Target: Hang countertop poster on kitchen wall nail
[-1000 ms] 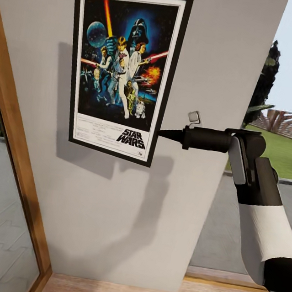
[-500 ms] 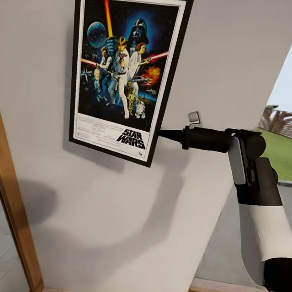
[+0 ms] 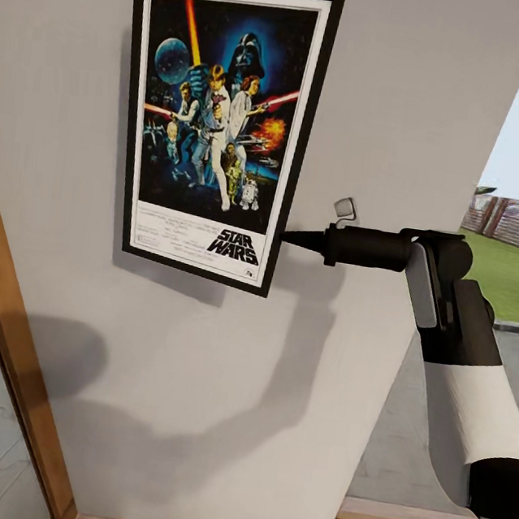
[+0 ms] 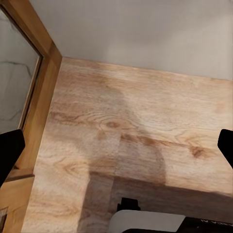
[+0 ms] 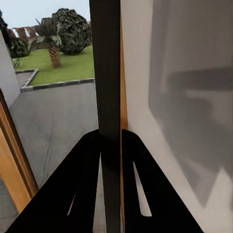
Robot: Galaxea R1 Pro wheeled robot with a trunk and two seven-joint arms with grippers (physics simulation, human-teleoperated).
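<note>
Grey plaster wall [image 3: 380,87] takes up most of the head view, w/ the poster [image 3: 220,123] upright in the upper left-centre of the frame, black frame, white border, dark blue artwork, "STAR WARS" logo near its bottom. We can't tell if it hangs on anything; it casts a shadow on the wall along its left and lower edges.

Our right gripper [image 3: 287,236] reaches in from the right side of the frame and pinches the poster's right edge low down, approx level w/ the logo. In the right wrist view we see the two black fingers [image 5: 90,179] pressed on either side of the poster's thin dark edge [image 5: 108,73], so it's clamped on the poster.

Our left gripper [image 4: 116,145] points down at the wood floor [image 4: 145,121]; its fingertips [image 4: 9,153] sit at opposite edges of the left wrist view, wide apart, nothing between them.

Room: a wooden door frame [image 3: 3,340] runs diagonally at lower left of the head view, pale tiled ground behind the glass. At right, past the wall's end, sky, lawn [image 3: 507,276] and a fence. Wood floor strip at the bottom edge.
</note>
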